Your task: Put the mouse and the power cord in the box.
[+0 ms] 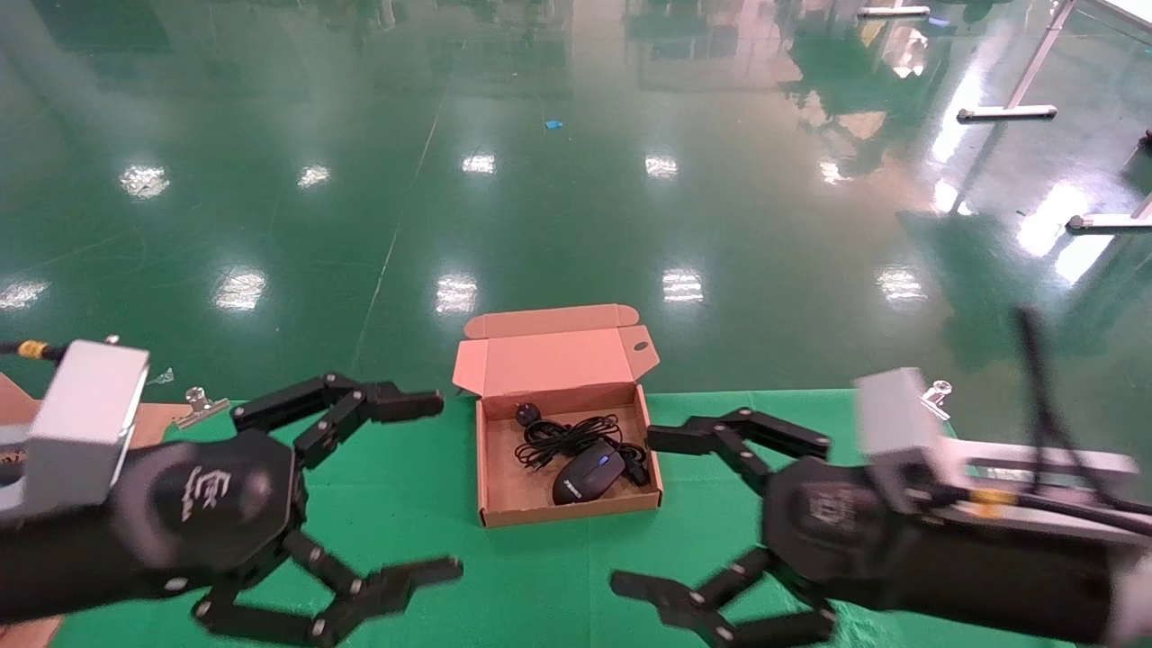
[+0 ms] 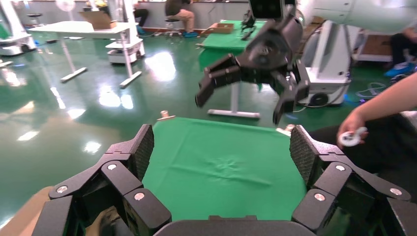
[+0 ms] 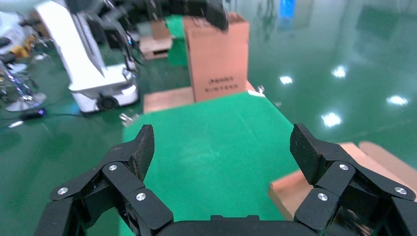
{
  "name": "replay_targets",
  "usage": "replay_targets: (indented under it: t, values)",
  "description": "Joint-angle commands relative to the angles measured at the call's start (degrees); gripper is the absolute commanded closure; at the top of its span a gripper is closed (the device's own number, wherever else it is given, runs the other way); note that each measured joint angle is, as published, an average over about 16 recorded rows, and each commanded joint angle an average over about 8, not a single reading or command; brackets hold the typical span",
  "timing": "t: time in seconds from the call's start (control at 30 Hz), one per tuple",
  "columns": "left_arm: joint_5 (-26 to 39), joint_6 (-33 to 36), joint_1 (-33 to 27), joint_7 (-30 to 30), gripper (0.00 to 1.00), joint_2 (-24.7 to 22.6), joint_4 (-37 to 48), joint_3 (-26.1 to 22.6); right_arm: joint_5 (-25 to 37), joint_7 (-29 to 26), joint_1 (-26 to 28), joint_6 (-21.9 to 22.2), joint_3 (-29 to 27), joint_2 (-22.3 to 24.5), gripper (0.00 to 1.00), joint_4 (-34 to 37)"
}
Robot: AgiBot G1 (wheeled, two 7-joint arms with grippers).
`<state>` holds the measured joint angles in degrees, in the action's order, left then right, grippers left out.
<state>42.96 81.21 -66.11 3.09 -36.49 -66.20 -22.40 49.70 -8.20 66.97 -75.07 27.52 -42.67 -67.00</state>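
The tan box stands open mid-table on the green cloth, lid tipped back. Inside it lies the black mouse, its wheel lit blue, beside and partly over the bundled black power cord. My left gripper hangs open to the left of the box, nothing between its fingers. My right gripper hangs open to the right of the box, also empty. The left wrist view shows my left gripper over bare cloth, with the right gripper farther off. The right gripper has a corner of the box beside it.
Metal clips hold the cloth at the far table edge. Flat cardboard lies at the far left. A tall carton stands beyond the left end. A person's hand holds a white device near the table.
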Motion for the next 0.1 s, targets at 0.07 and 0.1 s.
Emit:
replay_targets:
  t: [0.07,0.1]
  values:
    - [-0.42,1.70,1.72,2.91,0.00,0.56,-2.80,2.42,-2.97,-0.97,-2.05,-4.03,-4.36,2.90,0.00,-2.50]
    - [-0.47,1.91,1.94,3.27,0.00,0.63,-3.15,2.73,-3.34,-1.09,-2.31,-4.53,-4.91,3.26,0.00,-2.81]
